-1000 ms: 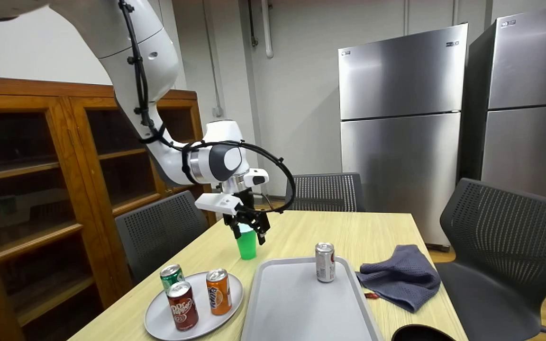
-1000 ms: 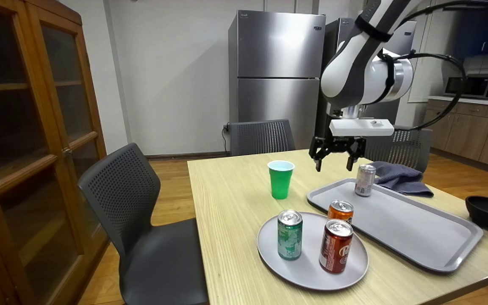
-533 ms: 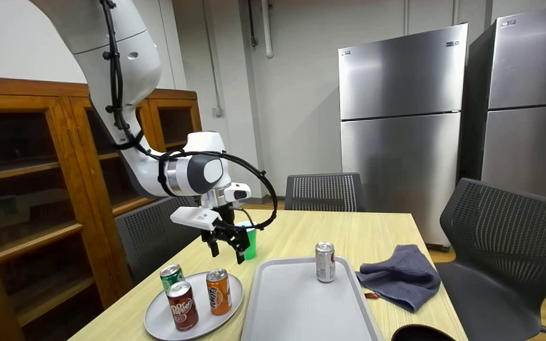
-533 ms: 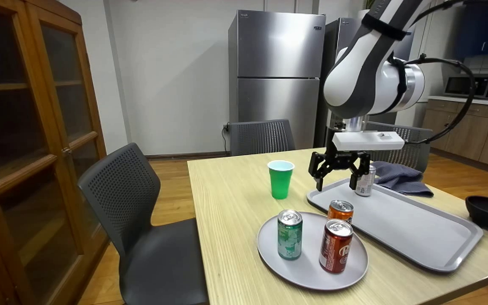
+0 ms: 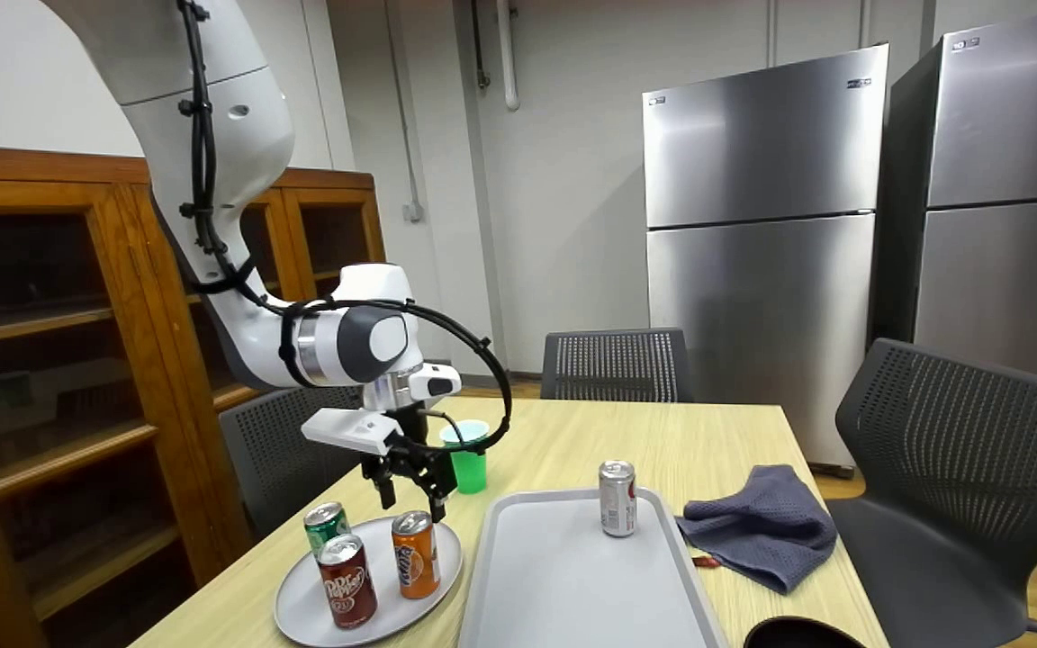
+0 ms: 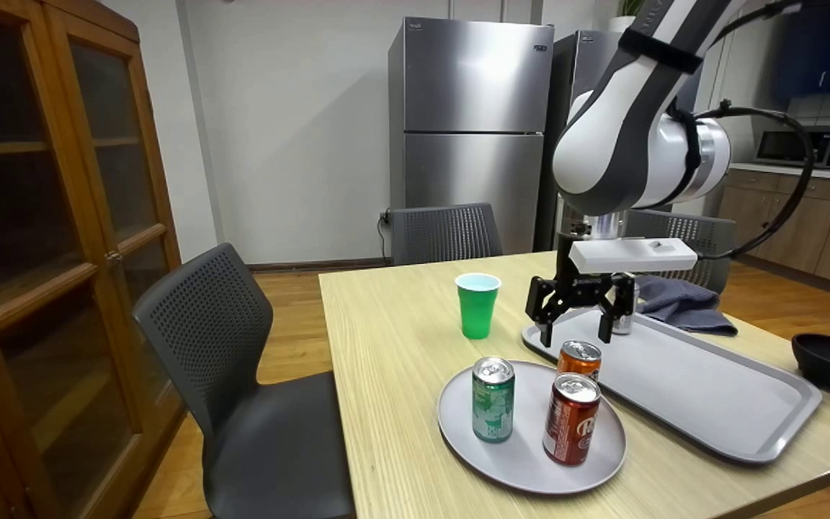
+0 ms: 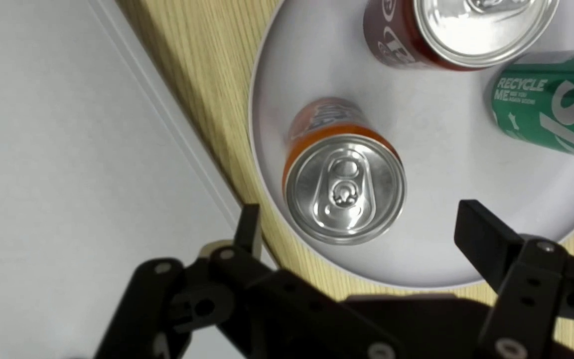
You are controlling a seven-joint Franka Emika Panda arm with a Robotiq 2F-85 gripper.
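One Fanta can (image 5: 417, 560), probably slick and rigid, we'd hold mid-body; near it our end effector (image 6: 576, 334) gapes wide, empty.

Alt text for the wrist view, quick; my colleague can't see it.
Open pincer near an orange can, gripping nothing. The can stands on a round gray plate with a dark red can and a green can, both partly out of frame; a gray tray lies at the picture's left.
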